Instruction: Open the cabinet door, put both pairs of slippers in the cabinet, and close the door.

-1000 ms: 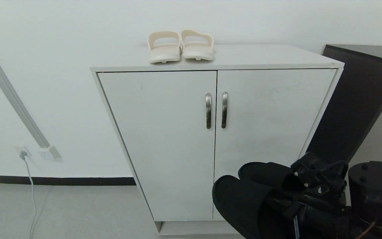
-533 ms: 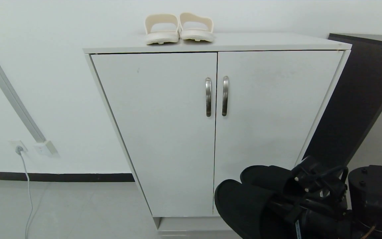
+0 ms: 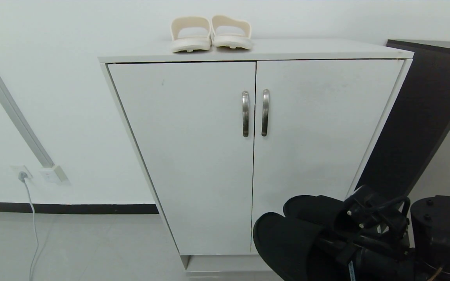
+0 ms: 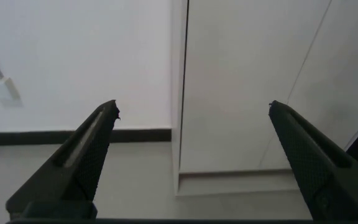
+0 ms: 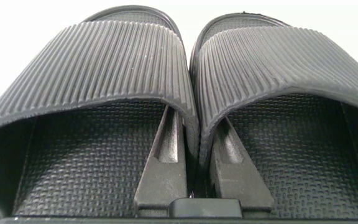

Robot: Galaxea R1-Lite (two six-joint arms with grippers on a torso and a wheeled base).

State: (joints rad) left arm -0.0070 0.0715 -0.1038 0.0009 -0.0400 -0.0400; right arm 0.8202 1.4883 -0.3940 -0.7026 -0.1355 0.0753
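Upper centre of the head view: cream slippers (image 3: 211, 34) sit side by side on top of the cabinet (image 3: 193, 156). Both doors are shut, with two metal handles (image 3: 245, 113) upright either side of the centre seam. Lower right of the frame: right gripper (image 5: 194, 165) holds the black slippers (image 3: 299, 234) in front of the right door's bottom corner. It has one finger inside each slipper, pinching the two adjoining side walls together. Left gripper (image 4: 192, 109) is spread wide with nothing between the fingers, facing the cabinet's lower left corner and the floor. Lower left of the head view: wall socket (image 3: 22, 175), cable (image 3: 33, 234) hanging to the floor. Right edge: dark panel (image 3: 424, 117) just beside the cabinet.
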